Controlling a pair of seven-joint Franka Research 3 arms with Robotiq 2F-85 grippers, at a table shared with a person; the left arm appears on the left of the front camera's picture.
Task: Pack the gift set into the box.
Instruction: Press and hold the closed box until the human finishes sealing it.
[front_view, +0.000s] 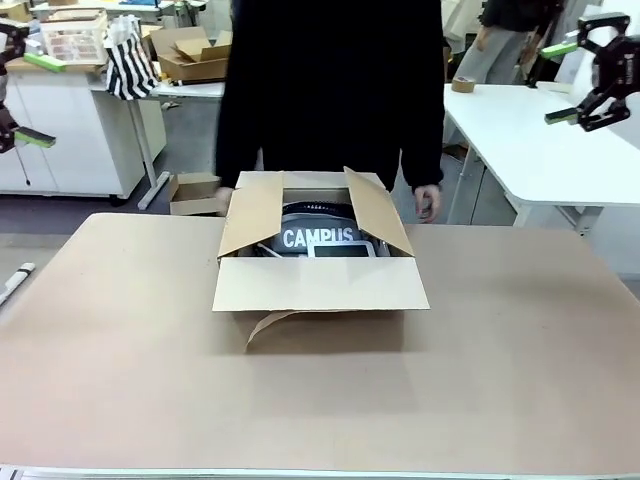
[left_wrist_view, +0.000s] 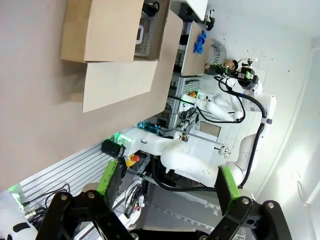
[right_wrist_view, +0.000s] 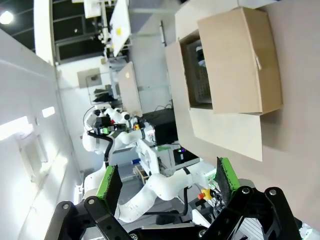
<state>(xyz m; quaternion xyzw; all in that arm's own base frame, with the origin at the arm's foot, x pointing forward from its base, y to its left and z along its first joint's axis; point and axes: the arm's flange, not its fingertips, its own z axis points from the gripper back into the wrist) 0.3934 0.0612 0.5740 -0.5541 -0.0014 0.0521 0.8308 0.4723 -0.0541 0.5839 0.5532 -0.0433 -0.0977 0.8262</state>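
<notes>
Two box (front_view: 320, 286) flaps raised, gift set (front_view: 320, 238) inside, wide tabletop (front_view: 520, 350) around

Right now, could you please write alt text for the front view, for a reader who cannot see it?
An open brown cardboard box sits on the table with the dark CAMPUS gift set inside. A person in dark clothing stands right behind it; the left claw and right claw hang open, raised at either side.

My table (front_view: 120, 380) has a plain brown top. Beyond it, on my left, a white cabinet (front_view: 60, 140) stands with a white basket (front_view: 75, 38) on top and a striped bag (front_view: 130, 65) beside it. On my right is a long white desk (front_view: 520, 150). The floor (front_view: 60, 215) is grey.
</notes>
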